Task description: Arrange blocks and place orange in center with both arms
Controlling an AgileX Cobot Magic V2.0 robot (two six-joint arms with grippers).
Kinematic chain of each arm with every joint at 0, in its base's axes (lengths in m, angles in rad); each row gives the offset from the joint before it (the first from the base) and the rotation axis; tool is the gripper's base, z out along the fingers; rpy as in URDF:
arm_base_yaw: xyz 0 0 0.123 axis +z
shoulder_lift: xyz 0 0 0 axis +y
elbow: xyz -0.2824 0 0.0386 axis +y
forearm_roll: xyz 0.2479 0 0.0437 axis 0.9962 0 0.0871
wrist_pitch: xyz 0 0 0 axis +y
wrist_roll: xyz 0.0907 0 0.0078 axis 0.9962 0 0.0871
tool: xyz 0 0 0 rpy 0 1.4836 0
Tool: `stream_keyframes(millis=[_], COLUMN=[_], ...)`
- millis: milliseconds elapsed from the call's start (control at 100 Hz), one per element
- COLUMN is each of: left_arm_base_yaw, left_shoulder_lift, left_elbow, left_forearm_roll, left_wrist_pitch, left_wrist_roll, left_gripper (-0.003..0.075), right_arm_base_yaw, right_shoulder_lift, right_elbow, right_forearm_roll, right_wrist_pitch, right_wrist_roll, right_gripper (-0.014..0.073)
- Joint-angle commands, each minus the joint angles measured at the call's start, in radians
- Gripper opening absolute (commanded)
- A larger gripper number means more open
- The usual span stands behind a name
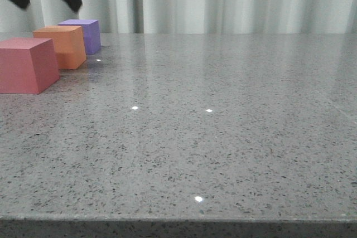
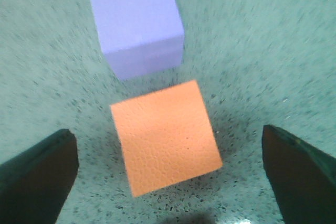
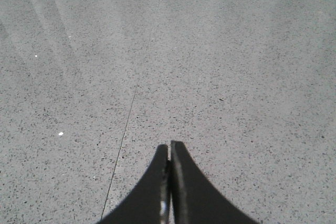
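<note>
Your left gripper (image 2: 168, 174) hangs spread wide above the orange cube (image 2: 165, 137), which sits between the purple cube (image 1: 85, 34) and pinkish-red cube (image 1: 27, 64). Keep it centred and leave the row undisturbed. Your right gripper (image 3: 169, 182) stays out, its fingers pressed together over bare table (image 1: 223, 137).
</note>
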Motion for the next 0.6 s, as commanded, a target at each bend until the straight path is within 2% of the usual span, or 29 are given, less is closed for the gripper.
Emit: stream_keyframes(millis=[0,240,590], left_arm_base_yaw=[0.007,0.007,0.007], left_shoulder_lift=[-0.115,-0.308,-0.664], left_elbow=[-0.032,0.094,0.562], left_forearm_roll=[-0.007,-0.007,-0.013], left_wrist_pitch=[-0.06,-0.205,-0.541], left_wrist_roll=[0.0,0.0,-0.011], left_gripper=[0.0668,0.0668,0.0667], right_arm_base_yaw=[-0.006,-0.006,-0.006], right_shoulder_lift=[0.0,0.0,0.0], right_elbow=[-0.027,-0.027,-0.027], right_forearm_roll=[-0.011,-0.011,-0.011], right_wrist_pitch=[-0.079,-0.079,-0.079], right_wrist_roll=[-0.007,-0.007,-0.007], right_gripper=[-0.0111,-0.0111,-0.0111])
